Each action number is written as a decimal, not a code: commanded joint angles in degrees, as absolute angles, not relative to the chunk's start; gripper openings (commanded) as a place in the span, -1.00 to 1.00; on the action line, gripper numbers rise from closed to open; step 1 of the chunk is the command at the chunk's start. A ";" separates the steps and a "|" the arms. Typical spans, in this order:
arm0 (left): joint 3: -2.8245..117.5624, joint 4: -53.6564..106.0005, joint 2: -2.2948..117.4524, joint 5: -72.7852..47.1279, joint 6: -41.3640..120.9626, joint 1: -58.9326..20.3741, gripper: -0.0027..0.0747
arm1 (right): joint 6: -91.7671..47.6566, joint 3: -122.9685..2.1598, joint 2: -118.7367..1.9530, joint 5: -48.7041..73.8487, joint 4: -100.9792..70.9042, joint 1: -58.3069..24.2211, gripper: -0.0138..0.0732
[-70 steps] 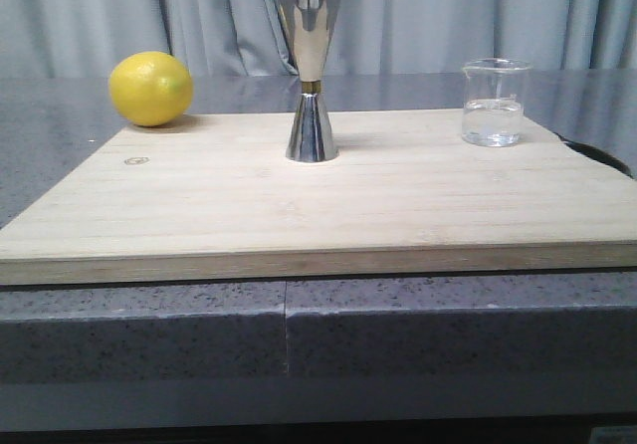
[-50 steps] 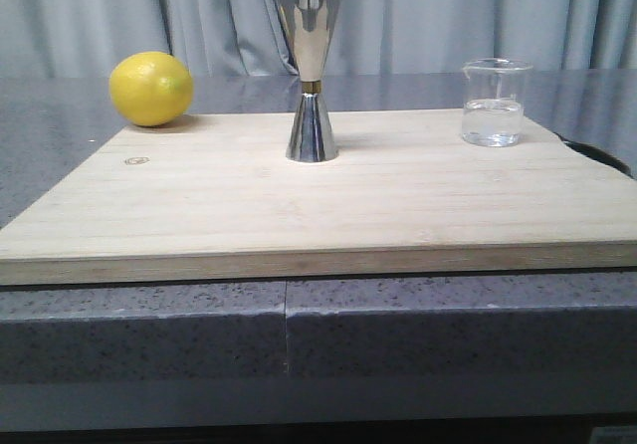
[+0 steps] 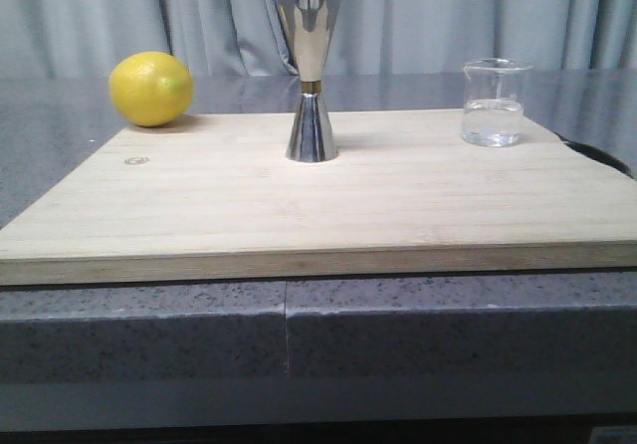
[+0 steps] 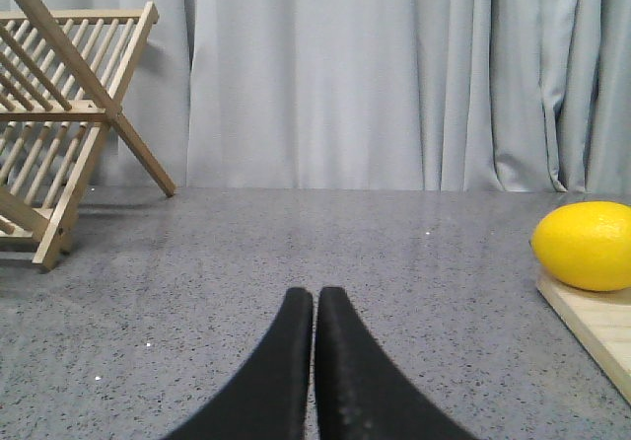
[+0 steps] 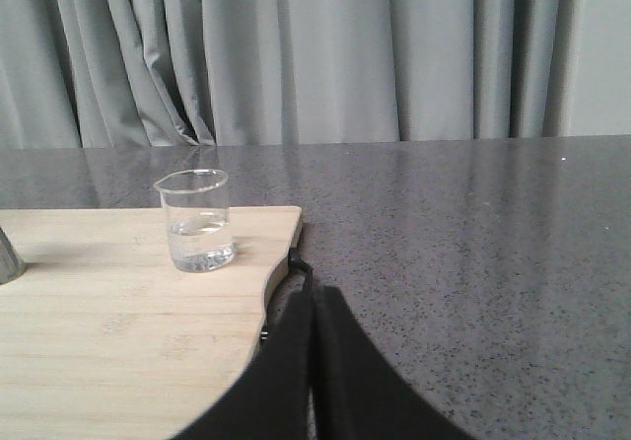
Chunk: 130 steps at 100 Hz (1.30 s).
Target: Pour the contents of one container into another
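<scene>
Nothing has moved since the earlier frame. No legible writing shows on the beaker (image 3: 494, 103); it stands upright at the far right corner of the cutting board (image 3: 318, 200), partly filled with clear liquid. Mid-board stands the jigger (image 3: 311, 76), contents hidden. My left end effector (image 4: 315, 307) and right end effector (image 5: 312, 307) are both closed and empty, low over the bench (image 4: 246, 253). A lemon (image 3: 150, 88) sits at the board's far left corner.

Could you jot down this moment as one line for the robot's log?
stage: pre-grasp | beaker: part-filled, upright on board | jigger: upright, mid-board | left gripper: shut | right gripper: shut
</scene>
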<state>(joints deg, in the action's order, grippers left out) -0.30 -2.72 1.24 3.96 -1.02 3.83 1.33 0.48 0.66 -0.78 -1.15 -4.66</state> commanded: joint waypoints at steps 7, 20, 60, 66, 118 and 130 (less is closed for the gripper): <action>-1.43 -2.28 1.91 8.12 -1.21 3.66 -0.99 | 0.90 2.08 1.20 -5.00 -1.06 -4.67 -0.83; -1.43 -2.28 1.91 8.12 -1.21 3.66 -0.99 | 0.90 2.08 1.20 -5.00 -1.06 -4.67 -0.83; -0.48 -1.67 1.91 10.73 -1.69 3.66 -0.99 | 0.90 0.16 1.20 -4.22 -1.56 -4.67 -0.83; 1.14 -1.17 1.91 11.16 -1.69 3.66 -0.99 | 0.90 -1.69 1.20 -2.11 -1.56 -4.67 -0.83; 27.74 2.59 11.75 -13.07 -1.69 3.66 -0.99 | 0.90 -25.15 -0.32 20.39 0.00 -4.67 -0.83; 30.44 2.59 14.89 -13.07 -1.29 3.66 -0.99 | 0.90 -29.27 -4.66 21.35 0.00 -4.67 -0.83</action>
<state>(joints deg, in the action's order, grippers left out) 26.92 1.75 11.87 -16.20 -1.20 3.83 1.33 -24.89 -0.42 24.48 -0.80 -4.66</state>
